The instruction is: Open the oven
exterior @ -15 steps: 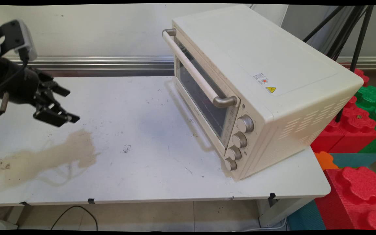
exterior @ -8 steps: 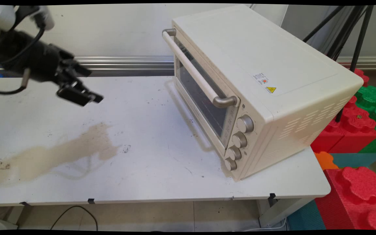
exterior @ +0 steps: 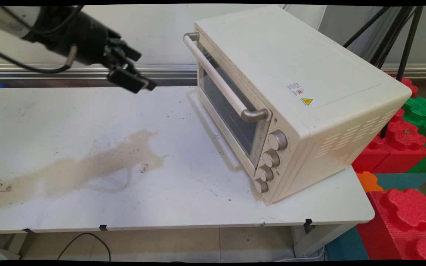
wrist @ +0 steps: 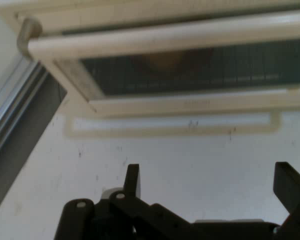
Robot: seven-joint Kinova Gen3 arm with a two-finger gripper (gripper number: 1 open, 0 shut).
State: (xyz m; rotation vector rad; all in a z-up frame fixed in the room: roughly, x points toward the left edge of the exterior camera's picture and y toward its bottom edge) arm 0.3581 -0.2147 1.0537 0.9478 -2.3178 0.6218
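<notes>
From the main view we see the gripper (exterior: pixel 139 72) hanging above the table's (exterior: pixel 183 207) far edge, its jaws spread wide with nothing between them. Ahead of the jaws, well apart, stands the cream toaster oven (exterior: pixel 290 99), door shut, its long handle (exterior: pixel 220 79) facing them. Four knobs (exterior: pixel 270 159) run down the oven's front, on the end farthest from the jaws.

In the hand view we look along the open gripper (wrist: pixel 210 185); beyond the fingertips (wrist: pixel 132 180) lies bare table (wrist: pixel 190 160), then the oven door (wrist: pixel 190 70) with its handle (wrist: pixel 165 37) crossing above.
</notes>
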